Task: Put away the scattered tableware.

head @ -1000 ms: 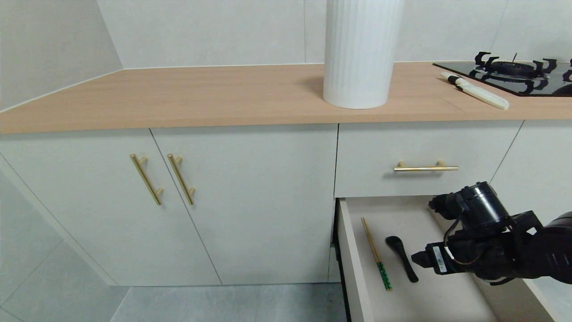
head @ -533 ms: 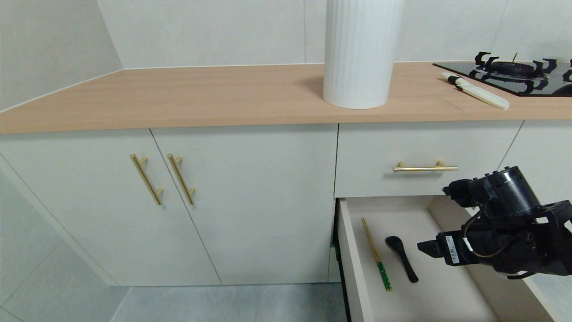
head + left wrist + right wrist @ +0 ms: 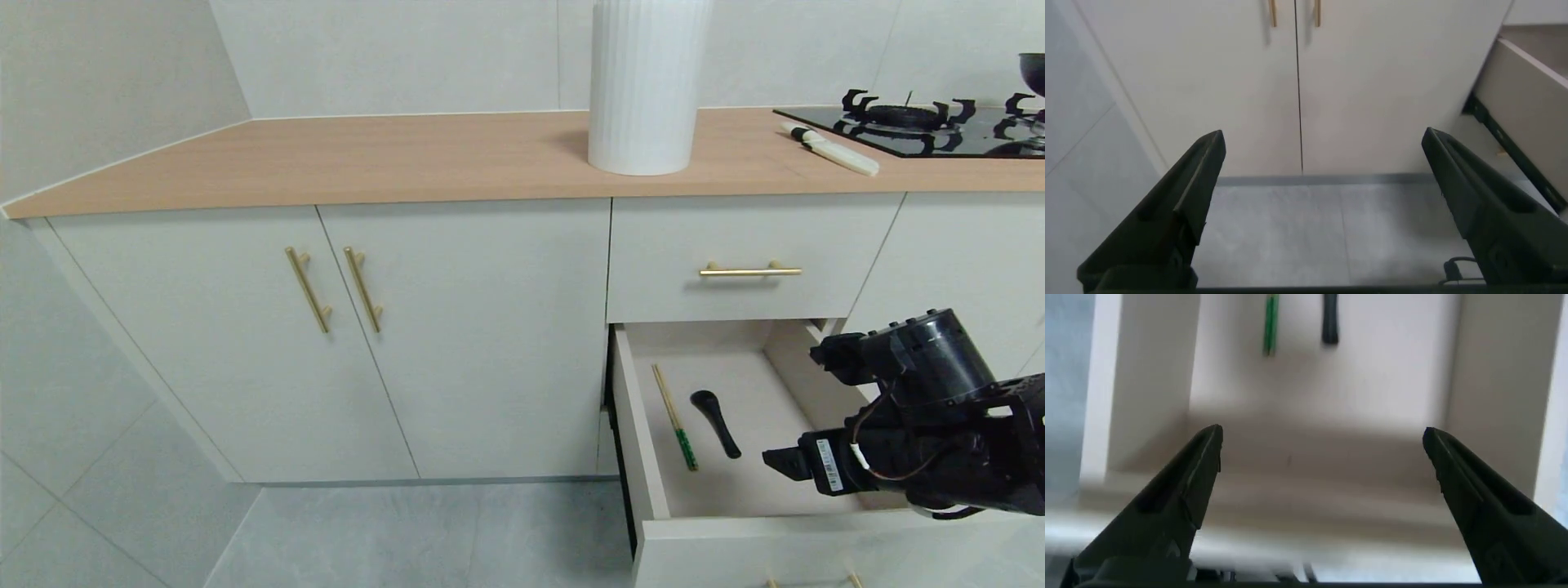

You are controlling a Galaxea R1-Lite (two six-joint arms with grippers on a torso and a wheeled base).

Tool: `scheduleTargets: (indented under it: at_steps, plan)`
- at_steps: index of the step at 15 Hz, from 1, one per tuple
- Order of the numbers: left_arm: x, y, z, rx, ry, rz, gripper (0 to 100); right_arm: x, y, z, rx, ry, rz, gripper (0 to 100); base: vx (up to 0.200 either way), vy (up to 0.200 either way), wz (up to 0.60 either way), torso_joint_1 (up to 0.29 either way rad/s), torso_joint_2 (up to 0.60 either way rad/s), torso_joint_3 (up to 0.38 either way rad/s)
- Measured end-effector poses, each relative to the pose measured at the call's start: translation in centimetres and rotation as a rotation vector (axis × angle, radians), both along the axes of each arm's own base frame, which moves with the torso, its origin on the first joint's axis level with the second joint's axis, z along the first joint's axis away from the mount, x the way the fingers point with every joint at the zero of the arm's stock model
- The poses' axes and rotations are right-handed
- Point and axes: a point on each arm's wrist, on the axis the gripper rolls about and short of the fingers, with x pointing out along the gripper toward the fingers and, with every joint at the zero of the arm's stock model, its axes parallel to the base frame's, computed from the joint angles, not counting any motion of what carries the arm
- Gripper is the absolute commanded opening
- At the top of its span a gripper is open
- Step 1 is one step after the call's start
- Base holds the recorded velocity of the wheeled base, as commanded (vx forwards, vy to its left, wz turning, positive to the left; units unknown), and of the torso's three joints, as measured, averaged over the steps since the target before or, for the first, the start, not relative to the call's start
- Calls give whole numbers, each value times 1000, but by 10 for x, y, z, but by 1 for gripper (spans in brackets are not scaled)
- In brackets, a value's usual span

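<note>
Below the wooden worktop [image 3: 367, 159], the open drawer [image 3: 645, 457] is seen pulled out of the cabinet. A pair of chopsticks [image 3: 674, 418] with green ends is laid lengthwise on its bottom, near the left wall. A black spoon [image 3: 716, 412] is laid just to the right of them, apart from them, with its bowl towards the back.

The right gripper [image 3: 1320, 433] is held above the front right part of the drawer. Its fingers [image 3: 1184, 498] are spread wide, and nothing is held between them. Beyond them, the green chopstick ends and the spoon handle are seen in the right wrist view.

The left gripper [image 3: 1323, 135] is held low over the grey tiled floor [image 3: 1290, 229], facing the two cabinet doors [image 3: 1372, 82]. Its fingers [image 3: 1180, 212] are likewise spread wide, and nothing is held between them.

On the worktop, a white knife [image 3: 829, 149] with a black band near one end is laid just beside the near left corner of the gas hob [image 3: 914, 126]. A tall white ribbed vase [image 3: 645, 82] is stood further left on the worktop. Under it is the closed upper drawer [image 3: 735, 237], which is fitted with a brass handle [image 3: 749, 270].
</note>
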Motion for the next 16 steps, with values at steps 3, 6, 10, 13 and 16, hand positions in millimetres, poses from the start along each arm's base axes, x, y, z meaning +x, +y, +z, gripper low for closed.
scheduleTargets:
  at_steps: [3, 6, 10, 13, 16]
  plan:
    - [0, 0, 0, 0, 1, 0, 100, -6, 3, -2, -6, 12, 21, 100, 0, 0, 0, 0, 0, 0]
    - [0, 0, 0, 0, 0, 0, 100, -18, 6, -7, -51, 97, 58, 100, 0, 0, 0, 0, 0, 0]
    - [0, 0, 0, 0, 0, 0, 100, -39, 16, -11, -111, 191, 141, 100, 0, 0, 0, 0, 0, 0]
    - [0, 0, 0, -1, 0, 0, 100, -51, 22, -16, -147, 236, 198, 100, 0, 0, 0, 0, 0, 0]
    - [0, 0, 0, 0, 0, 0, 100, -61, 25, -25, -197, 271, 259, 100, 0, 0, 0, 0, 0, 0]
